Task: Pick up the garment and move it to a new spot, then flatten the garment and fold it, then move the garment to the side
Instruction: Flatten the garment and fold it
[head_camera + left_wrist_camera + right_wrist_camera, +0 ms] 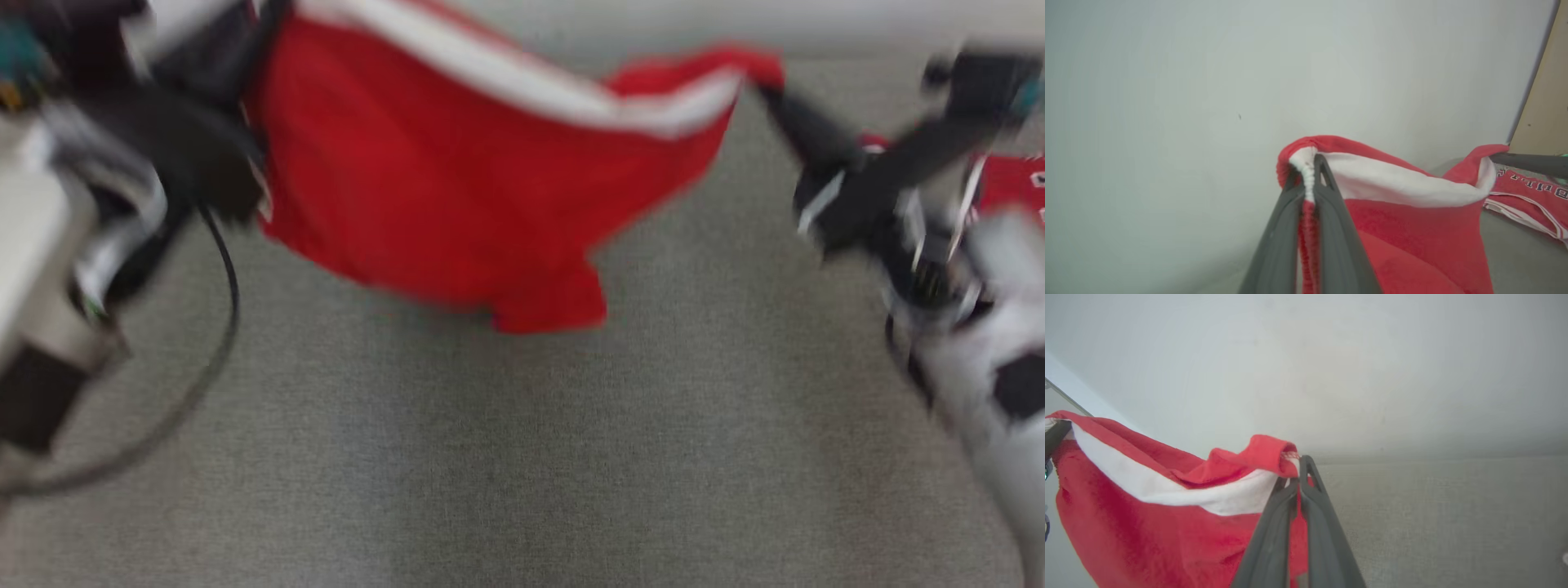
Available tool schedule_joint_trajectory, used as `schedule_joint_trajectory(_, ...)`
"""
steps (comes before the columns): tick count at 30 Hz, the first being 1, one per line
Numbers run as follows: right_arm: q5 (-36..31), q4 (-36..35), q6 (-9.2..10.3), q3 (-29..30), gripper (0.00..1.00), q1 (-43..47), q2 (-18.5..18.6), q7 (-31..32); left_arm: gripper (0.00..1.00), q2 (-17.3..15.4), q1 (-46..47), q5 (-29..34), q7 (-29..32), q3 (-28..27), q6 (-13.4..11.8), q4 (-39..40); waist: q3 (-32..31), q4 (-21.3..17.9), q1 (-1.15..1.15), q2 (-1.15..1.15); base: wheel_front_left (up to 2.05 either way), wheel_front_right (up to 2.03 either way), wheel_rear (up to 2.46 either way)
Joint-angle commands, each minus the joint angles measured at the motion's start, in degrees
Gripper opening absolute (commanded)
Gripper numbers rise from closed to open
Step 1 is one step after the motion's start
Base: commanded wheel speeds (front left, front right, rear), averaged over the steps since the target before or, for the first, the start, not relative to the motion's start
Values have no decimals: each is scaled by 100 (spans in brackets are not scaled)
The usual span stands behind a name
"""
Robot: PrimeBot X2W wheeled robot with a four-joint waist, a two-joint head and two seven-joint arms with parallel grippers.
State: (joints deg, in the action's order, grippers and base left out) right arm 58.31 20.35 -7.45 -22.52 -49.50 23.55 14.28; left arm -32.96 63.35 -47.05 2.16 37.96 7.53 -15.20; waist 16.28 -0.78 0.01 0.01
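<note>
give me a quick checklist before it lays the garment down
1. left gripper shut on garment edge: ok
2. right gripper shut on the other end: ok
3. top edge taut between them: not ok, it sags
4. hem off the surface: cannot tell, head view blurred
5. clear of second garment by right gripper: cannot tell

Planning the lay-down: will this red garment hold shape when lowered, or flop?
Probably floppy: the red garment sags between the left gripper and right gripper. Likely light, since two pinched edges carry it. Its white band may bunch where clamped.
</note>
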Motion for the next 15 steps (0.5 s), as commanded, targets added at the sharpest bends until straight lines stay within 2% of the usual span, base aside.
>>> schedule_joint_trajectory(1, 138, 258, -4, 144, 0, -512, -117, 151, 0, 19, 448, -164, 72, 32, -12, -182, 773, -80, -1, -1, 0, 0, 0)
schedule_joint_trajectory(6, 309, 1469, -4, 648, 0, -2492, -618, 530, 0, 253, 2252, -460, 118, 83, -12, -1028, 1392, -172, -1, -1, 0, 0, 0)
schedule_joint_trajectory(7, 309, 1469, -4, 648, 0, -2492, -618, 530, 0, 253, 2252, -460, 118, 83, -12, -1028, 1392, -172, -1, -1, 0, 0, 0)
schedule_joint_trajectory(13, 146, 2674, -4, 1078, 0, -4230, -970, 424, 0, 663, 3823, -485, -209, 343, -12, -1826, 1868, -300, -1, -1, 0, 0, 0)
schedule_joint_trajectory(15, 29, 2927, -5, 1120, 0, -4636, -989, 331, 0, 799, 4198, -580, -385, 394, -12, -2037, 1984, -332, -1, -1, 0, 0, 0)
